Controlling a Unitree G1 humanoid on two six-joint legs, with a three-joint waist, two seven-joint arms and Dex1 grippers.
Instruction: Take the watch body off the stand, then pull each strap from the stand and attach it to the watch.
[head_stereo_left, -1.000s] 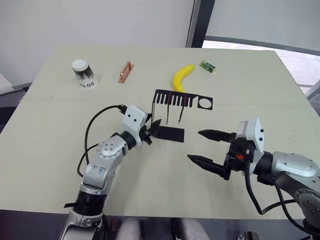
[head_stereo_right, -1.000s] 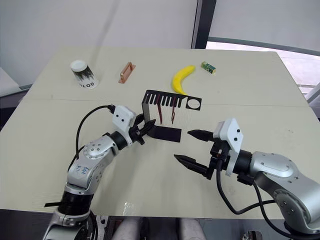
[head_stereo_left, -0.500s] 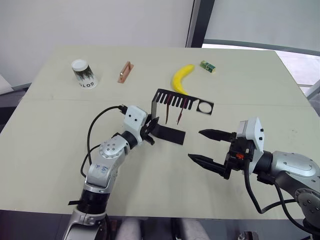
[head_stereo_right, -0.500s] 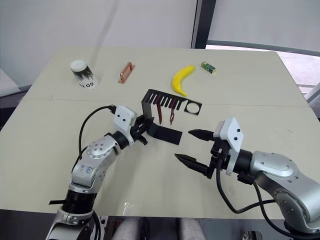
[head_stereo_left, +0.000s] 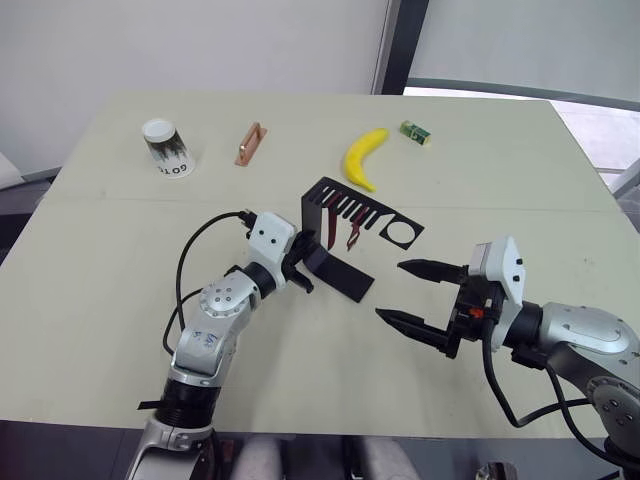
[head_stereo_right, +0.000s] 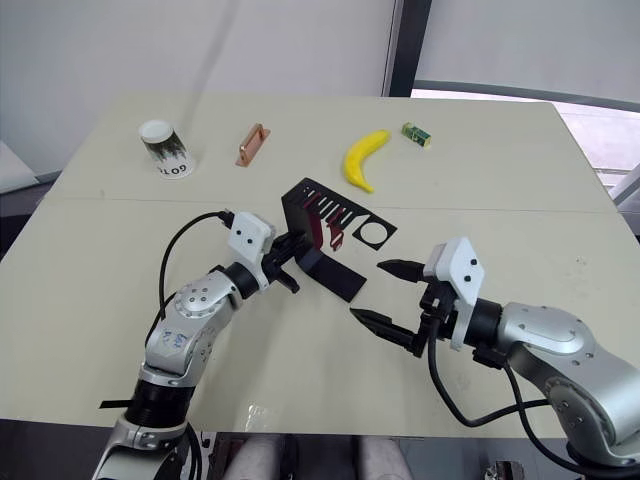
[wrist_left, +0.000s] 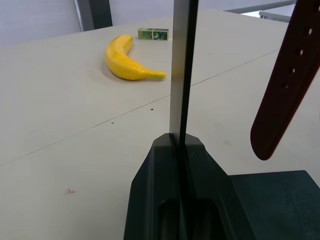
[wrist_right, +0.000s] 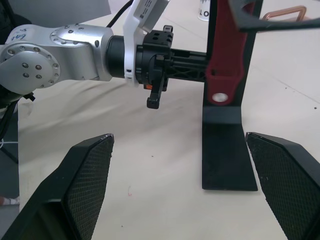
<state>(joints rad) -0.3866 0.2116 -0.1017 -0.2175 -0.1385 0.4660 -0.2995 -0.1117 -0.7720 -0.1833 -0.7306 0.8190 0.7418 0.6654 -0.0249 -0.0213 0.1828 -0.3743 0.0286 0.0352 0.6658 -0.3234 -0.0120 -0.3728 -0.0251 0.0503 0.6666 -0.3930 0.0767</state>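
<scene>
The thin black bent sheet-metal stand sits mid-tabletop, its upright clenched in the left hand; two maroon straps hang from its comb arm. The right hand hovers nearby, fingers spread, empty; one yellow banana lies behind.

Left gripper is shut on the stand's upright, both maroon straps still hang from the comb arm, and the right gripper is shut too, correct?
Not quite. The right gripper is open, fingers spread wide and holding nothing, as the right wrist view shows. The rest holds: the left gripper is shut on the stand at its upright, and both straps hang from the comb arm.
</scene>
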